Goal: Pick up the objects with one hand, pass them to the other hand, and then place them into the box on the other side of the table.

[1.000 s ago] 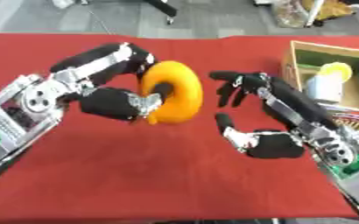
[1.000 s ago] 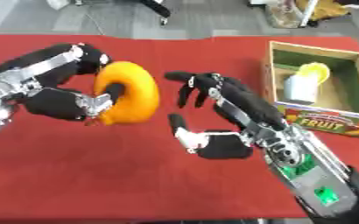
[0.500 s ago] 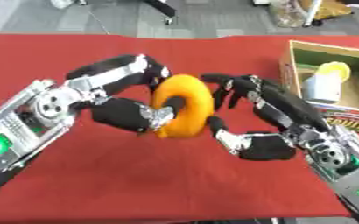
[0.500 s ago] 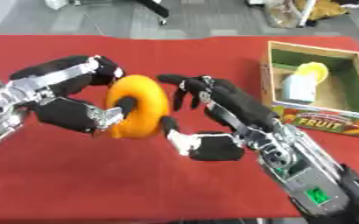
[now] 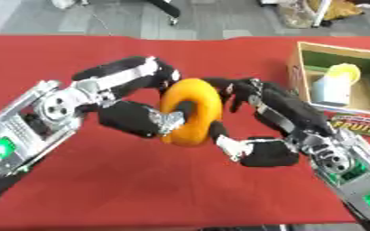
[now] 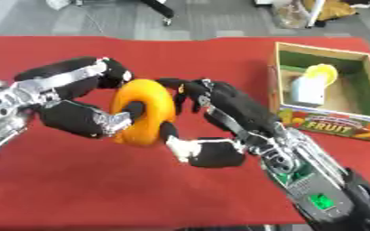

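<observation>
I see an orange ring [image 5: 194, 112] over the red table [image 5: 101, 189], black and silver left robot hand [image 5: 137, 119] and right robot hand [image 5: 255, 135], tan box [image 6: 276, 76] right of the ring, green inside, white and yellow item [image 6: 311, 85] within

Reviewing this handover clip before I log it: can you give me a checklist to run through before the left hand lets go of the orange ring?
1. Left hand holds orange ring, thumb through its hole: ok.
2. Right hand is at the ring, fingers over the top, thumb below: ok.
3. Right hand has closed on the ring: not yet.
4. Ring is lifted off the red table: ok.
5. Box on the right has free room beside the yellow-and-white item: ok.
</observation>
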### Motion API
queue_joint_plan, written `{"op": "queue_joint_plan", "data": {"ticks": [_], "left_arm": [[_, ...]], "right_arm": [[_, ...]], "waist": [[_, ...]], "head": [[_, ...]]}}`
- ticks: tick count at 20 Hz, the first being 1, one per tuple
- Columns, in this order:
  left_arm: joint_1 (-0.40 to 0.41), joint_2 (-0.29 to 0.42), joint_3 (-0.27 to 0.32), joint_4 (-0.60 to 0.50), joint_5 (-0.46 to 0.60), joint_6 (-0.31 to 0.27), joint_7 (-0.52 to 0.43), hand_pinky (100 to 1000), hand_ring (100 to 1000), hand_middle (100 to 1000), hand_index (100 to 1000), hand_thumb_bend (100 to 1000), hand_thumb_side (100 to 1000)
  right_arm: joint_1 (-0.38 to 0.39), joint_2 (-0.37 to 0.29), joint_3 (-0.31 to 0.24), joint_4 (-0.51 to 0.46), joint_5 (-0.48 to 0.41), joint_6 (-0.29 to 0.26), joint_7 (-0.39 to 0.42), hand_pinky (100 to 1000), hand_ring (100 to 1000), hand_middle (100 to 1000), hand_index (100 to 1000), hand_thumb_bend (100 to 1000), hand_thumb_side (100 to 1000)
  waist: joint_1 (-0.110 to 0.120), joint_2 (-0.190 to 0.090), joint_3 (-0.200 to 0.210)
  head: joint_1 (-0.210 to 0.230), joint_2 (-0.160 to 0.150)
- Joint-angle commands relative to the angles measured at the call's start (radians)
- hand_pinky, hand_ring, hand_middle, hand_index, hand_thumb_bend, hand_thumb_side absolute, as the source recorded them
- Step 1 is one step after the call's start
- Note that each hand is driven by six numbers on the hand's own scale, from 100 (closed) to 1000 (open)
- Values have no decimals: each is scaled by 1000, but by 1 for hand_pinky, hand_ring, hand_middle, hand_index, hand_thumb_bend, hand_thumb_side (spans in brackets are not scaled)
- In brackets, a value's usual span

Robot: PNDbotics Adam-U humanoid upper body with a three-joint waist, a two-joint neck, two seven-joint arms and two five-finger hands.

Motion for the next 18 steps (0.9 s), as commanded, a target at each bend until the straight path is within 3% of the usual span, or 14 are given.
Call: {"op": "queue_joint_plan", "data": {"ticks": [1,5,10,16,18], "left_arm": [[-24,1,5,-17,3,-1,-2,792,435,439,577,100,315],[-29,-2,8,-17,5,-8,-3,792,436,439,578,100,312],[-24,2,6,-17,-3,-6,-5,792,439,442,580,100,308],[-18,12,3,-17,-39,-15,-12,794,452,454,593,100,294],[-16,15,2,-17,-52,-18,-16,796,458,460,600,100,292]], "right_arm": [[-17,-7,3,-21,-18,3,5,541,742,542,845,100,585],[-17,-9,5,-21,-35,12,-9,532,743,554,675,100,516],[-9,-13,11,-21,-89,54,-94,502,730,521,480,100,458],[-2,-18,25,-21,-197,139,-227,470,699,474,353,100,459],[0,-20,31,-21,-233,162,-259,465,697,470,347,100,467]], "waist": [[15,-23,0],[15,-24,1],[14,-24,2],[13,-23,2],[13,-23,3]], "head": [[-2,5],[-2,5],[-3,5],[-2,5],[-2,5]]}}
